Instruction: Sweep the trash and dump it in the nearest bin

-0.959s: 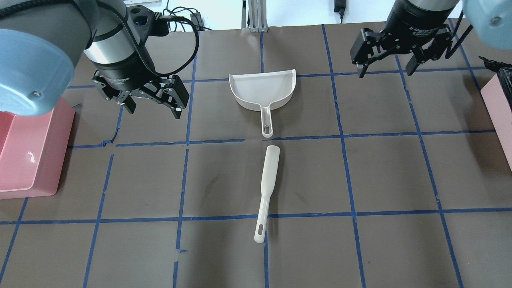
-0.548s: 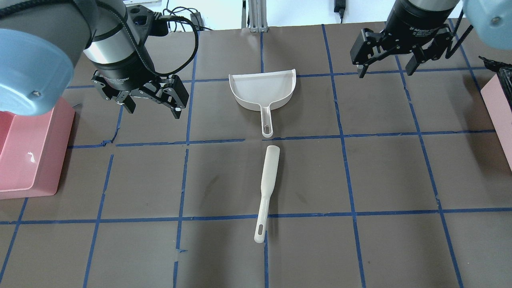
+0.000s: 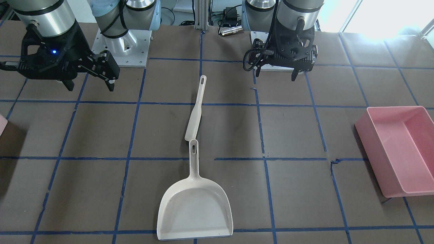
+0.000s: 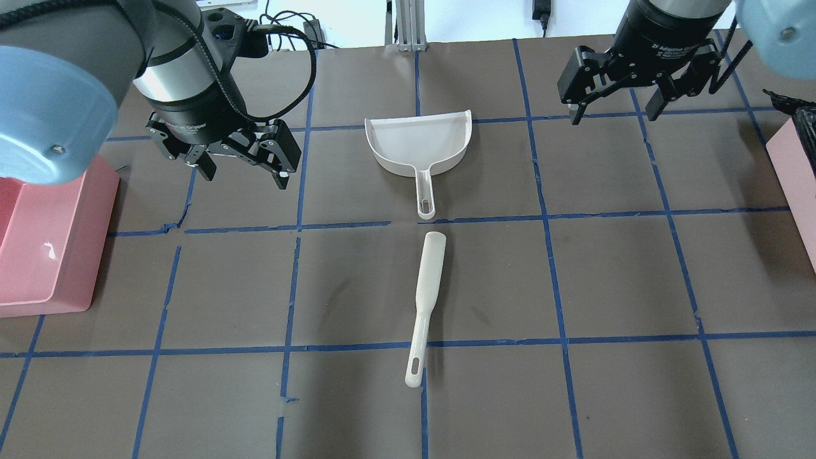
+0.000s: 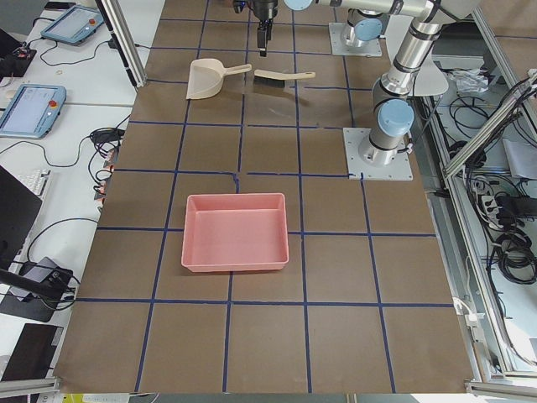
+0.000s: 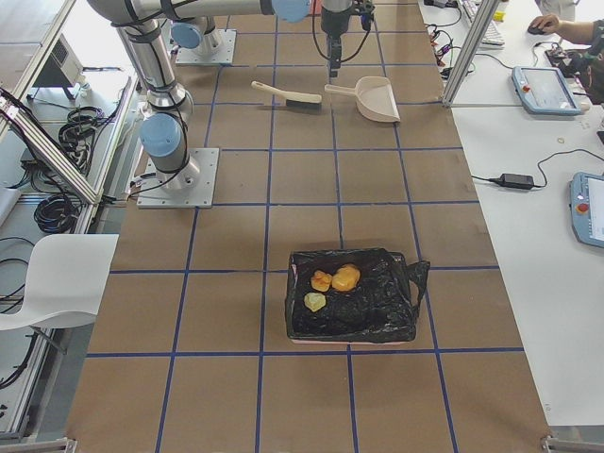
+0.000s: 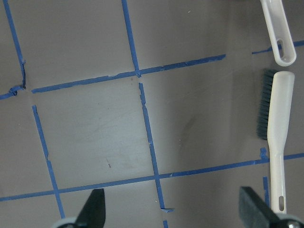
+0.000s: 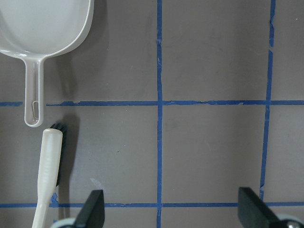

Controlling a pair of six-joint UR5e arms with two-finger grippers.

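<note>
Three trash lumps (image 6: 332, 280) lie inside the bin (image 6: 387, 307), which is lined with a black bag; its pink corner shows at the overhead view's right edge (image 4: 789, 162). A white dustpan (image 4: 415, 143) and a white brush (image 4: 426, 299) lie handle to head at the table's middle, both untouched. My left gripper (image 4: 239, 173) is open and empty, hovering left of the dustpan. My right gripper (image 4: 615, 109) is open and empty, hovering to the dustpan's right. The wrist views show open fingers (image 7: 97, 209) (image 8: 95, 209), the brush and the dustpan's handle.
A large pink rectangular tub (image 4: 38, 255) stands at the table's left end, seen whole in the exterior left view (image 5: 235, 231). Blue tape lines grid the brown table cover. Cables and arm bases lie along the back edge.
</note>
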